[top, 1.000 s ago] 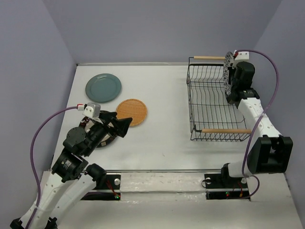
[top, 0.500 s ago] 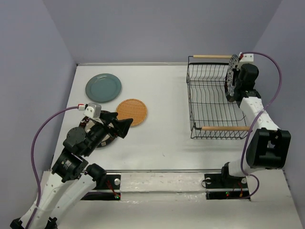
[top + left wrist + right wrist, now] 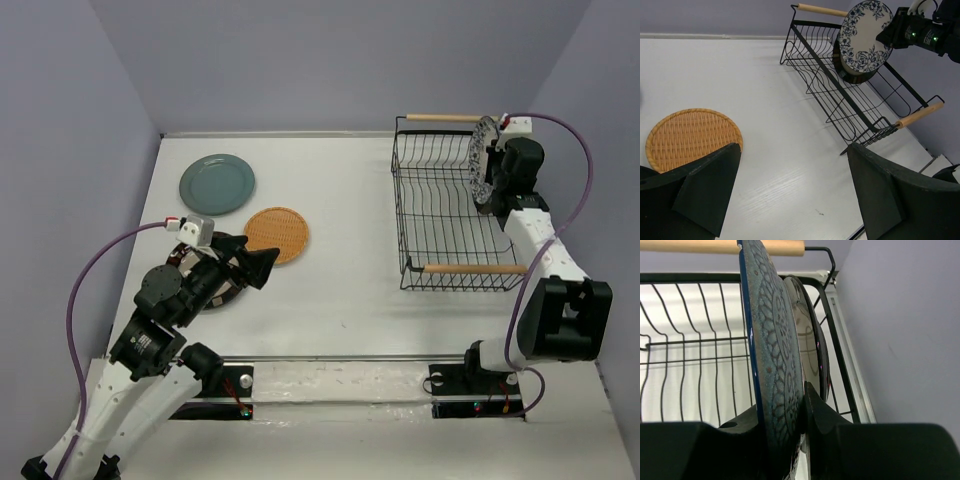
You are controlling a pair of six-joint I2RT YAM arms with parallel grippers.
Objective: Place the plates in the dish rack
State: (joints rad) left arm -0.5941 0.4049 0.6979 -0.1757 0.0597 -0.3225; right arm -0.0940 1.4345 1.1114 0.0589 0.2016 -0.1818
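Note:
My right gripper (image 3: pixel 790 430) is shut on the rim of the white plate with blue floral pattern (image 3: pixel 775 350), holding it on edge over the far right end of the black wire dish rack (image 3: pixel 445 205). A dark plate (image 3: pixel 812 350) stands on edge in the rack just behind it, close to the floral plate. On the table lie a teal plate (image 3: pixel 217 184) and a woven orange-tan plate (image 3: pixel 277 234). A dark striped-rimmed plate (image 3: pixel 226 296) lies mostly hidden under my left arm. My left gripper (image 3: pixel 258 262) hangs open and empty beside the woven plate (image 3: pixel 692 137).
The rack has two wooden rod handles, one at the far end (image 3: pixel 438 120) and one at the near end (image 3: pixel 475 270). The purple right wall (image 3: pixel 900 340) stands close beside the rack. A raised strip (image 3: pixel 330 375) runs along the table's near edge.
My right gripper has lowered the floral plate slightly and changed its tilt a little. The left arm has not moved.

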